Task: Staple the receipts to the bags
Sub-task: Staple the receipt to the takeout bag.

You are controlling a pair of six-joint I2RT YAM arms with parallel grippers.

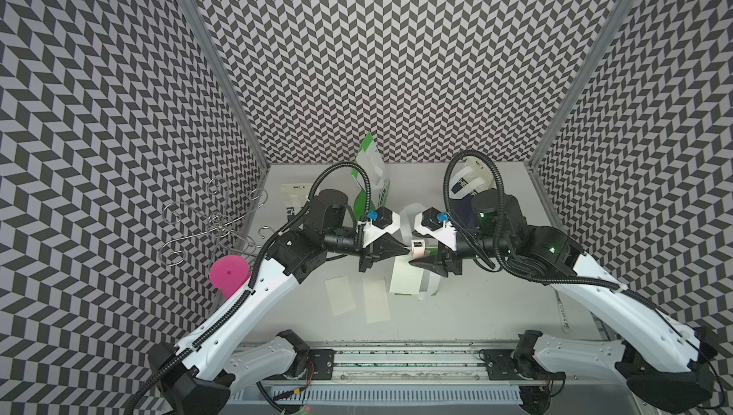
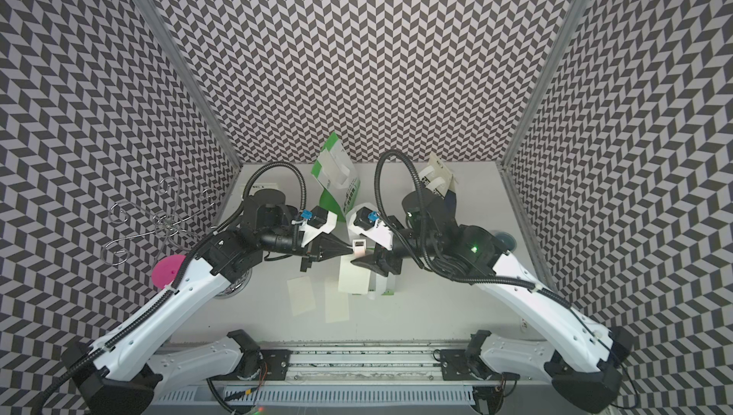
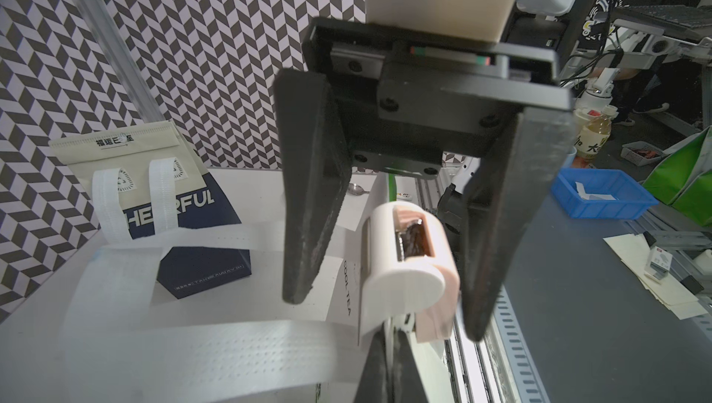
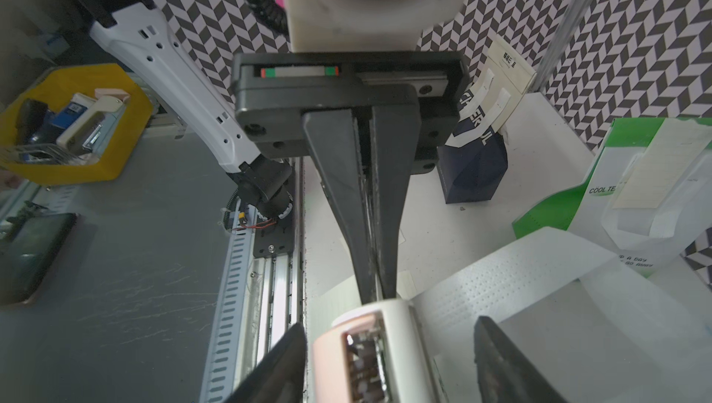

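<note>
- Your left gripper (image 4: 373, 295) is pressed together, its tips meeting right at the end of the small white-and-pink plastic stapler (image 1: 417, 247). A thin pale edge shows between the fingers, but you cannot tell what it is.
- Your right gripper (image 3: 387, 314) stands spread, with one black finger on each side of the stapler. A gap shows beside the stapler, so it is not clamped.
- Under both grippers, near the middle of the white tabletop (image 1: 476, 306), sits a green-and-white paper bag (image 1: 428, 284). A pale cream paper receipt (image 1: 405, 278) covers the bag's near face, and the stapler is at its top edge. You cannot tell whether the bag is fully upright.
- Two more cream receipts (image 1: 340, 296) (image 1: 376, 300) lie flat on the table just beside that bag, on your left arm's side. They are close together but not touching.
- A second green-and-white bag (image 1: 371, 167) stands tilted at the back centre. The right wrist view shows a cream slip (image 4: 651, 166) on its face.
- A navy-and-cream paper bag lettered "CHEERFUL" (image 1: 472, 185) stands at the back on your right arm's side.
- Another navy-and-cream bag (image 1: 295, 195) is at the back on the left, mostly hidden behind the left arm.
</note>
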